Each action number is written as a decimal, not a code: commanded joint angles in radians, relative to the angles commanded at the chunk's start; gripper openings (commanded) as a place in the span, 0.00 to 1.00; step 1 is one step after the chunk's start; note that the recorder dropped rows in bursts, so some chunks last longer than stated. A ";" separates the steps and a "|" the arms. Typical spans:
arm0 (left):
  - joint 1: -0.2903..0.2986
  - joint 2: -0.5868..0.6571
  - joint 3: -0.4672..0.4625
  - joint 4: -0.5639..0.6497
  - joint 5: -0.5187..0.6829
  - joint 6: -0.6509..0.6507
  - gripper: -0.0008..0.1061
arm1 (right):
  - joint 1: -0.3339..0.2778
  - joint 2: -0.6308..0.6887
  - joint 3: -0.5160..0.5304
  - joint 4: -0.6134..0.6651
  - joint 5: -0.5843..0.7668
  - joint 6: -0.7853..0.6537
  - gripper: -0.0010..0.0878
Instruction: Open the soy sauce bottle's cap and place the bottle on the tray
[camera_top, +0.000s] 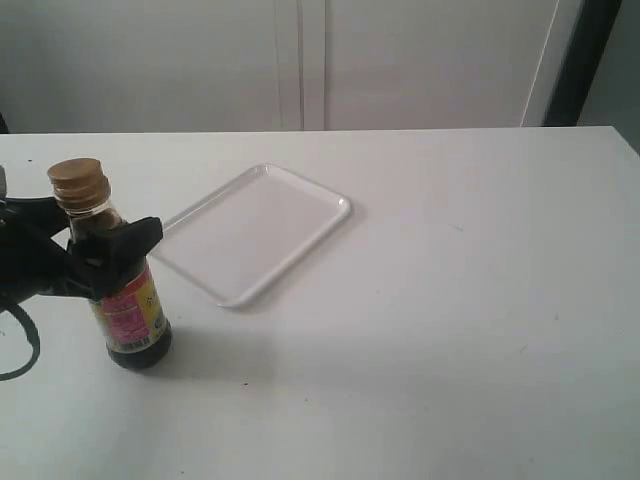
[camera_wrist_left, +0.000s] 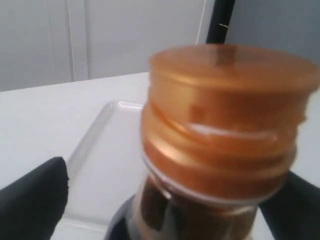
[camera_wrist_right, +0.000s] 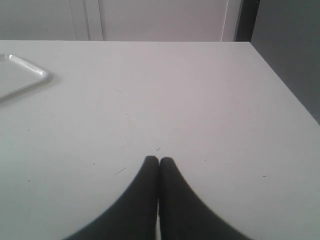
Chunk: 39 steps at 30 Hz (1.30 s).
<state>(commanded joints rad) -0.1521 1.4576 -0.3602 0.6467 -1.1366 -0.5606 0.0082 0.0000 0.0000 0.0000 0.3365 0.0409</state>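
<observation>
The soy sauce bottle (camera_top: 128, 310) stands upright on the table near the left edge, just in front of the tray (camera_top: 252, 232). Its golden cap (camera_top: 79, 183) sits down over the neck, and it fills the left wrist view as a ribbed cap (camera_wrist_left: 225, 120). My left gripper (camera_top: 112, 240) reaches in from the left, with its black fingers (camera_wrist_left: 35, 200) on either side of the bottle's shoulder. A strip of table shows between one finger and the glass. My right gripper (camera_wrist_right: 159, 161) is shut on nothing, low over bare table.
The tray's corner (camera_wrist_right: 30, 75) lies off to one side in the right wrist view. The table's far edge (camera_top: 400, 130) meets a pale wall, and its right edge (camera_wrist_right: 285, 90) drops off to a dark floor.
</observation>
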 joint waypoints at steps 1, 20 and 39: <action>0.000 0.008 0.000 0.000 0.000 0.005 0.93 | 0.000 0.000 0.000 0.000 0.000 0.000 0.01; 0.000 0.121 0.000 -0.011 -0.022 0.068 0.93 | 0.000 0.000 0.000 0.000 -0.001 0.000 0.01; 0.000 0.196 0.000 0.049 -0.065 0.109 0.17 | 0.000 0.000 0.000 0.000 -0.001 0.000 0.01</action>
<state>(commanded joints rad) -0.1521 1.6533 -0.3602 0.6954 -1.2011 -0.4518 0.0082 0.0000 0.0000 0.0000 0.3351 0.0409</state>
